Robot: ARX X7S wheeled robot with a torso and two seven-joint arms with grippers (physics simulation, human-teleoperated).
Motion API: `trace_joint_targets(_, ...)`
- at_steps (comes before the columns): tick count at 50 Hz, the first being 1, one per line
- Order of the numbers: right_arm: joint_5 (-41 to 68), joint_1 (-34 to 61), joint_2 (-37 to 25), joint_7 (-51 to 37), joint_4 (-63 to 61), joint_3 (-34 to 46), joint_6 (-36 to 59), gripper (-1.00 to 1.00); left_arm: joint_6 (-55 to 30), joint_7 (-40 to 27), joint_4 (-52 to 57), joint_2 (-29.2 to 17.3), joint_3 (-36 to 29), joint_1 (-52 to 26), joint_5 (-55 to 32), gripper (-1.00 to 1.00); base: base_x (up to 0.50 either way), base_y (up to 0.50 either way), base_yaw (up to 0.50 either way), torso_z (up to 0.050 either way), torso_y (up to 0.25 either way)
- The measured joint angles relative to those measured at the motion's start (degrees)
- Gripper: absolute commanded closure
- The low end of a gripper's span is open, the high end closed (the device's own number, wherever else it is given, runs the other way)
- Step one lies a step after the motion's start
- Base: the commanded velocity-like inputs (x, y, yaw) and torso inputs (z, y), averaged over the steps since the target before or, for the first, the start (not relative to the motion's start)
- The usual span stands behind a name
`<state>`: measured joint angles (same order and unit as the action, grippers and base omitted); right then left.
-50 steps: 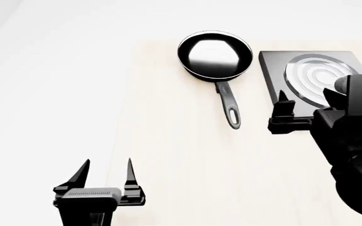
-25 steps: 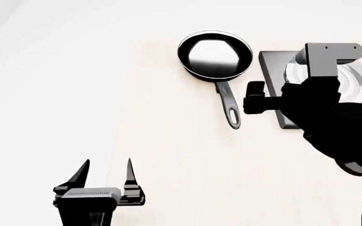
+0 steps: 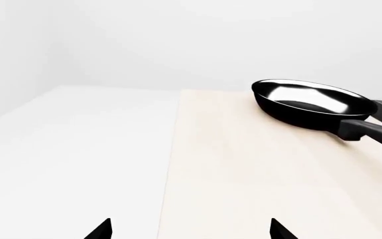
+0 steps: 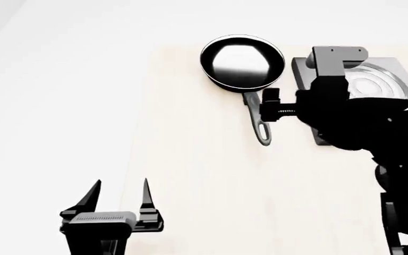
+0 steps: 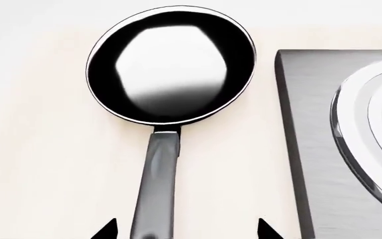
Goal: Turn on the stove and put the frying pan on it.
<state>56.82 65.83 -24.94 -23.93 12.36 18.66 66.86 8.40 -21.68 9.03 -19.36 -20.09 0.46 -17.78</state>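
Left gripper [image 4: 119, 199]: pointed black fingers are held wide apart, nothing between them.
Frying pan [image 4: 242, 61]: round glossy black pan with mirror-like interior is seen empty on pale wooden tabletop [image 4: 204, 175], just left of the stove.
Right gripper [image 5: 186, 230]: fingers are spread high above the pan's long black handle [image 5: 156, 186], not closed on it.
Stove [image 4: 388, 79]: flat dark grey slab with raised silvery rings is partly hidden by the right arm.
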Motion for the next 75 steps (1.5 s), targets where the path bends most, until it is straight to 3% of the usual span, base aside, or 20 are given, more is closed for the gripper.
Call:
trace_joint_targets(44, -11.19, 5.92, 9.29, 10.99, 26.27, 11.24, -11.77, -1.00, 0.27, -0.31, -0.28, -0.32, -0.62, -0.15, -0.33, -1.00, 0.00, 0.00, 0.00, 0.000, 0.000)
trace_joint_targets(75, -13.54, 7.63, 13.51, 14.53, 35.21, 13.93, -15.44, -1.00, 0.50, -0.51, -0.41, -0.54, -1.13, -0.15, -0.47, -1.00, 0.00, 0.00, 0.00, 0.000, 0.000)
